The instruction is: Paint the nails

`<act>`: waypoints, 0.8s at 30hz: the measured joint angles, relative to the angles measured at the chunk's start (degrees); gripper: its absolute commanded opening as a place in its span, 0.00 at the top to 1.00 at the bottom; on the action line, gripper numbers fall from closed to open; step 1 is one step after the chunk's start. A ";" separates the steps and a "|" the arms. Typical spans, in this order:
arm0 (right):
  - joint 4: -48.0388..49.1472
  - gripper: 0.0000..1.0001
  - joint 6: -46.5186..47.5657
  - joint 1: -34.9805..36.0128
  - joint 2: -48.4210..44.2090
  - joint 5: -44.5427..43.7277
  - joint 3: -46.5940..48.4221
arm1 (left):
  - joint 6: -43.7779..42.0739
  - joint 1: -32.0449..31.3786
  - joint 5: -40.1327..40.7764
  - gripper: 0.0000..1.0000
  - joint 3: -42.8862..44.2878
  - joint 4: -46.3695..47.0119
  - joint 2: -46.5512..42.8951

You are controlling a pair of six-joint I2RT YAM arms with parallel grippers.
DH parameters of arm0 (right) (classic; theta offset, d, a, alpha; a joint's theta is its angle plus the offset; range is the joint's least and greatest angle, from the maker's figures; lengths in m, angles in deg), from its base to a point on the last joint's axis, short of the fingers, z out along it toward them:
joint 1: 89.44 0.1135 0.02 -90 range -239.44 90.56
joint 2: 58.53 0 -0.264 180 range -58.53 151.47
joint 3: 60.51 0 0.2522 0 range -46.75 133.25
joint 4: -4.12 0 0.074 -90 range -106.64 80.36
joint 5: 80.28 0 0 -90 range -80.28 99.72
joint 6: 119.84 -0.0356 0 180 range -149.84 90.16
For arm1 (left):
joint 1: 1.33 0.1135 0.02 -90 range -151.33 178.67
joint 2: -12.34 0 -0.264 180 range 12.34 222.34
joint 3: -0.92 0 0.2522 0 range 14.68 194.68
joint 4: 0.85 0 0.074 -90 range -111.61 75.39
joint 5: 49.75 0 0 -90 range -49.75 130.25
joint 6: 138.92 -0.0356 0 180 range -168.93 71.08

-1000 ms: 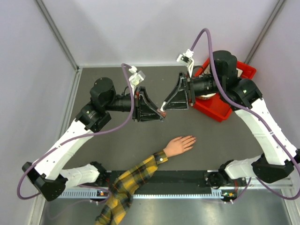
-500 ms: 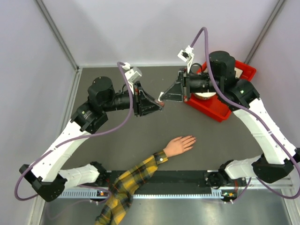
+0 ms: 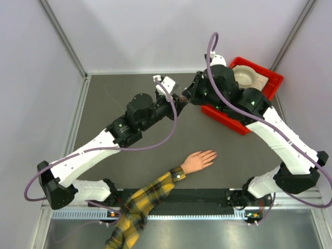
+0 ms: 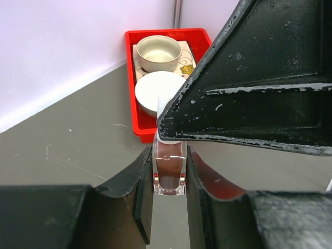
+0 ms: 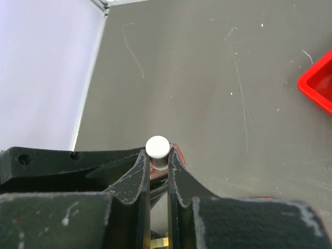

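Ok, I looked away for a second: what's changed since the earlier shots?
The left and right jaws moved farther back over the dark grey table and met. The right jaws, open before, have shut on the white round cap of the small glass bottle of dark red polish, which the left jaws kept clamped. The pale peach mannequin hand and red plastic tray stayed put.

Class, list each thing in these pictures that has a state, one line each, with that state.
Left gripper: shut on polish bottle.
Right gripper: shut on white cap.
White cap: apparently on the bottle.
Mannequin hand: lying flat, untouched.
Red tray: holding two bowls.
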 measured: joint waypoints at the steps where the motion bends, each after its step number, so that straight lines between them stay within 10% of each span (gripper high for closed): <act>1: -0.35 0.82 -0.61 0.35 0.07 -0.85 0.00 | 0.17 -0.11 0.28 1.00 -0.50 0.46 -0.17; 5: 0.04 0.35 -1.31 -0.39 -0.59 5.90 -0.24 | 1.16 -0.13 0.39 1.00 -3.23 1.75 -2.99; 9: 1.84 0.12 2.58 -4.66 -4.90 20.98 -2.62 | 2.29 0.92 -1.60 1.00 -4.11 -1.53 -7.56; 24: 6.01 0.35 17.90 -14.56 -6.27 70.51 -1.16 | 16.65 1.05 -34.64 1.00 2.14 -8.74 -12.33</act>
